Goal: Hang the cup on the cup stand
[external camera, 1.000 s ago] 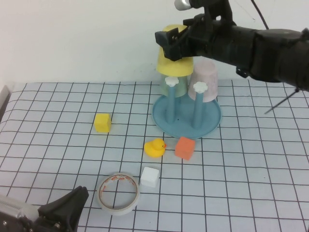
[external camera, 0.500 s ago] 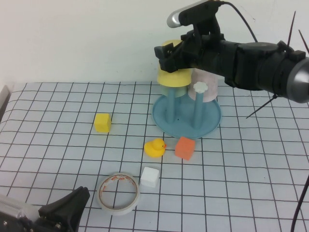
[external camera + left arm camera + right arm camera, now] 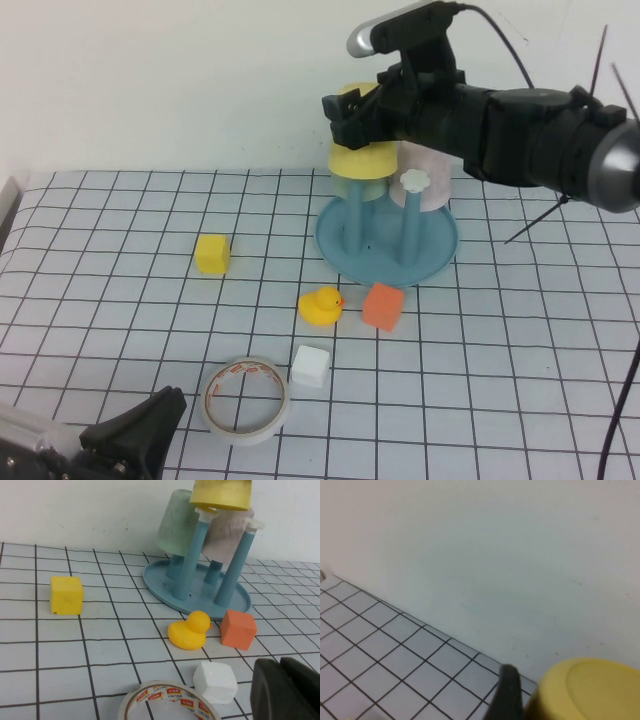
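Our right gripper (image 3: 350, 108) is up above the back of the grid table, its fingers spread wide around the upturned yellow cup (image 3: 362, 155) and clasping it near its closed end. The cup is held mouth-down just above the left front peg of the blue cup stand (image 3: 387, 250), with the peg's white tip showing below its rim. In the right wrist view we see the cup's flat yellow bottom (image 3: 590, 690) and one dark finger (image 3: 507, 692) just beside it.

Behind the yellow cup a pale green cup (image 3: 345, 186) hangs upside down on a rear peg, and to its right a pale pink cup (image 3: 428, 170) hangs on another. The right front peg is bare, showing its white flower-shaped tip (image 3: 414, 181).

In front of the stand's dish lie an orange cube (image 3: 382, 306) and a yellow rubber duck (image 3: 321, 305), near each other. A white cube (image 3: 311, 365) sits nearer to us, with a roll of tape (image 3: 247, 400) beside it. A yellow cube (image 3: 212, 254) rests well to the left of the stand.

Our left gripper (image 3: 135, 432) is parked low at the near left corner, clenched on nothing.
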### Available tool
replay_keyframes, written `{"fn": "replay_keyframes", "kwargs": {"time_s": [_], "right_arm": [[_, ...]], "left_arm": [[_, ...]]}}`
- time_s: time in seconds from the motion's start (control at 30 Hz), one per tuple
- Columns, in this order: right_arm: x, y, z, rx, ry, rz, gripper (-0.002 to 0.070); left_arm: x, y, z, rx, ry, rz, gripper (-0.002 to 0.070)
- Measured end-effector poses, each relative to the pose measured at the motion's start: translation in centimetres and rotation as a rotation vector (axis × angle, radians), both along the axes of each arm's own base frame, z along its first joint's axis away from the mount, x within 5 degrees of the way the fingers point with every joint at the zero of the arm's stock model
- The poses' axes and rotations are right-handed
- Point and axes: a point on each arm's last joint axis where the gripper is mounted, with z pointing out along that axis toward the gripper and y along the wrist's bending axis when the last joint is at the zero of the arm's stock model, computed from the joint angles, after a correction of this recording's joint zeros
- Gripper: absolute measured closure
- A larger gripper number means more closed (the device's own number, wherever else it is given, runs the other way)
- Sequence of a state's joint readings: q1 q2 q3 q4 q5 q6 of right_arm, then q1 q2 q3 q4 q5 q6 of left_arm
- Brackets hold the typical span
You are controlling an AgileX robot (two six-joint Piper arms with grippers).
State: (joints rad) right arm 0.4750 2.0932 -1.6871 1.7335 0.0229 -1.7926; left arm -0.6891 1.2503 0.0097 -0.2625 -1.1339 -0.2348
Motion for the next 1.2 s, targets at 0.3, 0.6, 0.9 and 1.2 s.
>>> {"fn": "replay_keyframes", "kwargs": {"time_s": [0.3, 0.6, 0.9, 1.2], "right_arm": [[0.9, 0.4, -1.3, -0.006, 0.009, -0.003, 0.0104], [1.0, 0.4, -1.2, -0.008, 0.007, -0.012, 0.0105], [1.1, 0.2, -1.2, 0.037, 0.040, -0.052, 0.0046], [0.0, -0.4, 2.4, 0.116, 0.008, -0.066, 0.0087]], "left_arm": [[0.0, 0.0, 0.0, -0.001, 0.002, 0.000, 0.0676], [0.0, 0.0, 0.0, 0.018, -0.007, -0.002, 0.0676], [0.0, 0.0, 0.0, 0.020, -0.008, -0.002, 0.0676], [0.0, 0.1, 0.0, 0.046, -0.021, 0.008, 0.0676]]}}
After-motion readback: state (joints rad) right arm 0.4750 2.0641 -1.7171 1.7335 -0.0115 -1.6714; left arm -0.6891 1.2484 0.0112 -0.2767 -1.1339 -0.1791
